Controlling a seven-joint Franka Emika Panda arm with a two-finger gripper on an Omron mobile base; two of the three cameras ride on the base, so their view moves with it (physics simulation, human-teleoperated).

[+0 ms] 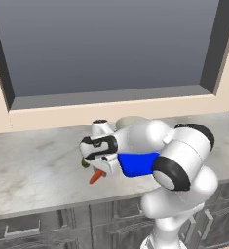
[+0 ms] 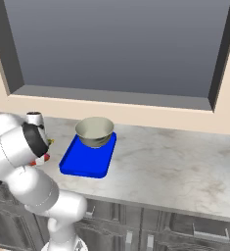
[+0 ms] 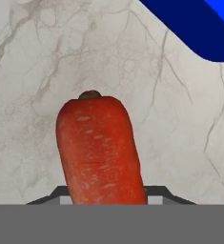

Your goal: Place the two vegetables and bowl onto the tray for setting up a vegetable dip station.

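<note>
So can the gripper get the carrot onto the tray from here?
Probably yes: the gripper is closed on the carrot, the tray sits close beside it, and its near end is bare in front of the bowl.

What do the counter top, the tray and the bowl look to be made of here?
Counter top: looks like polished marble, pale with grey-brown veins. Tray: likely plastic, a uniform bright blue with rounded corners. Bowl: perhaps glazed ceramic, grey-green outside, pale beige inside; the render leaves it open.
</note>
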